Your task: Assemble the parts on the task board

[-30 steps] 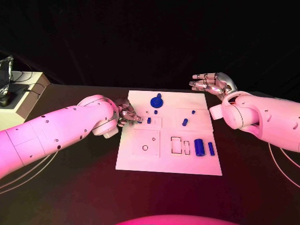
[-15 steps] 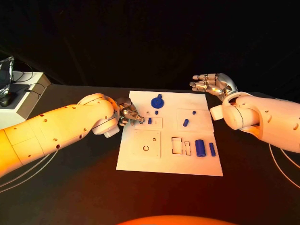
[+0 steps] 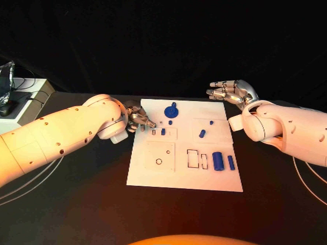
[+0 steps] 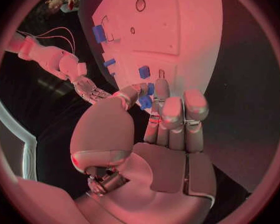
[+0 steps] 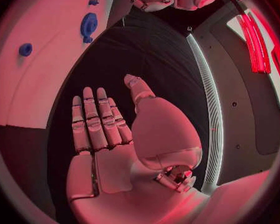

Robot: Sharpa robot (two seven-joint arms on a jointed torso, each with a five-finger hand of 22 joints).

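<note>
The left hand [image 3: 140, 119] is at the left edge of the task board [image 3: 156, 173], fingers bent and curled in toward the thumb, thumb tip touching a small blue part [image 4: 145, 102] — a real pinch I cannot tell. The long blue cylinder [image 3: 217, 160] lies lengthwise, along the board. The right hand [image 3: 233, 92] hovers beyond the far right corner — fingers loosely apart, holding nothing.

- Tabletop [image 3: 75, 204]: black, matte, bare dark surface toward the near edge
- Backdrop [image 3: 163, 41]: black behind the tabletop, no detail discernible
- White box-like unit [image 3: 20, 109] at far left, just off the tabletop's edge
- Crumpled silvery object [image 3: 0, 81] on top of that unit, dark cables beside it
- Thin pale cables [image 3: 31, 186] trail across the tabletop's left side
</note>
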